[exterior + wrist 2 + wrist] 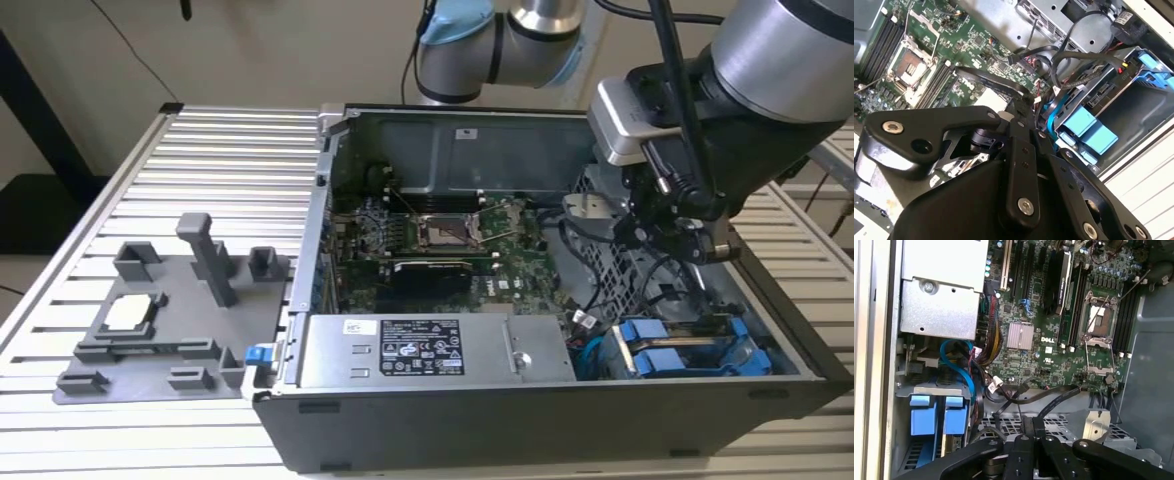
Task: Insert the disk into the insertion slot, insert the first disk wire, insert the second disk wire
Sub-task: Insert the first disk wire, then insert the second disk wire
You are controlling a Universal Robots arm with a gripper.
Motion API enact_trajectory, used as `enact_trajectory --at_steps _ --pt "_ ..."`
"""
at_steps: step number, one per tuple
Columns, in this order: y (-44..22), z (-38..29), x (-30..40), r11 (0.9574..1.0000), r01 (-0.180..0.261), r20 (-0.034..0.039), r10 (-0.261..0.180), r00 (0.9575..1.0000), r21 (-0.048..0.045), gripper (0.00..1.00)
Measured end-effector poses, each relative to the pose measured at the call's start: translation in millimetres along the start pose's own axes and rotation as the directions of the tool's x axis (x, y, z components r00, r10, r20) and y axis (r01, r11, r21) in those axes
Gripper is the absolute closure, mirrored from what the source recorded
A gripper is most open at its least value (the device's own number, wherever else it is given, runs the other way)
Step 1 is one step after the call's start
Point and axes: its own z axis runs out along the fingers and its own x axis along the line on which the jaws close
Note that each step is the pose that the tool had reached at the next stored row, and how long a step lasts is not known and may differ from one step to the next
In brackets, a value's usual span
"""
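Note:
My gripper [687,248] is down inside the open computer case [534,425], over the perforated metal panel behind the drive cage on the exterior view's right. Its fingers look shut on a flat black disk wire [1054,399], which runs from between them toward the motherboard; the same wire [989,82] shows in the second wrist view. Two blue carrier handles [667,352] sit side by side in the insertion slot bay near the case's front corner, also in both wrist views [939,415] [1089,129]. The disk's silver body is hidden, and I cannot tell which handle belongs to it.
The green motherboard [441,235] fills the case middle, with the silver power supply [427,350] along the near wall. Loose black cables [601,290] and a blue cable [956,365] crowd the bay. A grey fixture plate [160,310] lies on the slatted table on the exterior view's left.

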Motion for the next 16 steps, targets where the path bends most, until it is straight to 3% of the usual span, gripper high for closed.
enact_trajectory --at_steps 5,6,7,9,10,16 --pt "-0.7 -6.8 -1.2 1.0000 -0.001 0.0004 0.001 1.0000 -0.0021 0.88" --pt "-1.2 -6.9 -1.1 1.0000 0.000 0.0004 0.000 1.0000 -0.0028 0.82" --pt "-1.7 -6.9 -1.0 1.0000 0.001 0.0006 -0.001 1.0000 -0.0033 0.76" --pt "-1.6 -5.4 -0.5 1.0000 0.002 0.0009 -0.002 1.0000 -0.0035 0.76" --pt "-1.6 -5.1 -0.3 1.0000 0.002 0.0008 -0.002 1.0000 -0.0036 0.69" --pt "-1.1 0.6 1.6 1.0000 0.002 0.0007 -0.002 1.0000 -0.0035 0.69"
